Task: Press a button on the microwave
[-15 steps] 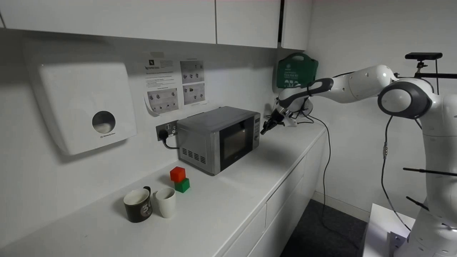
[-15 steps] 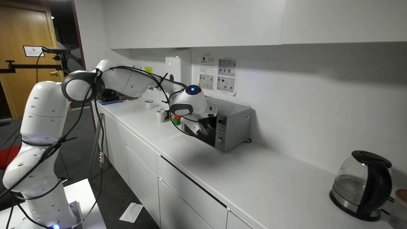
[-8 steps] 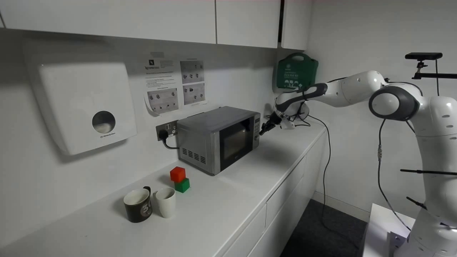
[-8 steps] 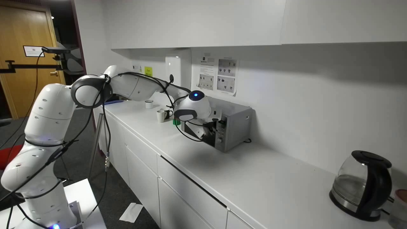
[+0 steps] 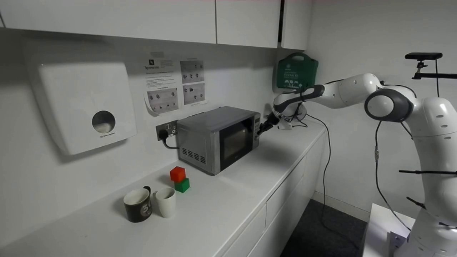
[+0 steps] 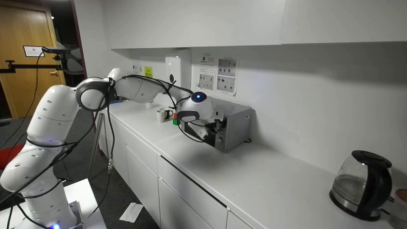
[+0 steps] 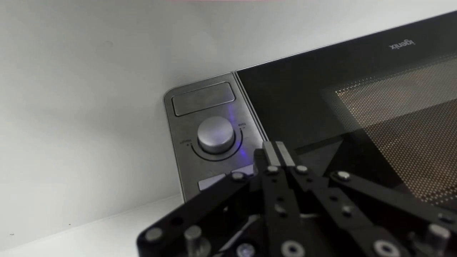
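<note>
The microwave [image 5: 219, 139] stands just ahead of the closed claw [image 7: 277, 150]; contact is hard to judge.

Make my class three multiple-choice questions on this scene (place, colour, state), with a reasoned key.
1. Where is the gripper?
A. Over the mugs
B. By the kettle
C. At the microwave

2. What colour is the block under the red block?
A. Green
B. Black
C. Yellow

3. The gripper's fingers are:
A. spread wide
B. shut
C. gripping a mug

Key:
1 C: its control strip lies ahead in the wrist view.
2 A: it shows green in both exterior views.
3 B: the wrist view shows them together.
</note>
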Robot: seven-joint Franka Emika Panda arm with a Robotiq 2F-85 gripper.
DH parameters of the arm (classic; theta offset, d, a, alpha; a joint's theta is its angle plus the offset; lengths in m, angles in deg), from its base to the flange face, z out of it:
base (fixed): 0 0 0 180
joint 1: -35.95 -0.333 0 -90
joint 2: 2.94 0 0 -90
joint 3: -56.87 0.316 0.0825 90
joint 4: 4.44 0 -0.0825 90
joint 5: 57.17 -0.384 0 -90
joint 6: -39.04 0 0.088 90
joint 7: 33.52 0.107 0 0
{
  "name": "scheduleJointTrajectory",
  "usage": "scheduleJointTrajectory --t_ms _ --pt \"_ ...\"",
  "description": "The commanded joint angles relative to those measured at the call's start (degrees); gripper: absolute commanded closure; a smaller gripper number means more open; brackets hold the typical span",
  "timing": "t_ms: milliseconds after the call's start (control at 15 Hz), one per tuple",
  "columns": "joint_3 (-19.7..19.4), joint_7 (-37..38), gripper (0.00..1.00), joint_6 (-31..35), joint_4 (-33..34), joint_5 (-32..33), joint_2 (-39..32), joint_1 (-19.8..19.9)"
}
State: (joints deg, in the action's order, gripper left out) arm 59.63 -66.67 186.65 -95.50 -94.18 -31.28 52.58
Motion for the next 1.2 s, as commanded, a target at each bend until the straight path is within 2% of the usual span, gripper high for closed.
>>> scheduleJointTrajectory --t_ms 0,867,1133 --pt "1.7 -0.9 1.0 1.4 3.2 0.1 -2.4 1.5" --pt "2.1 0.1 1.0 1.0 7.2 1.0 -6.0 2.1" --pt "1.1 0.8 1.0 0.0 5.0 2.9 -4.5 2.2"
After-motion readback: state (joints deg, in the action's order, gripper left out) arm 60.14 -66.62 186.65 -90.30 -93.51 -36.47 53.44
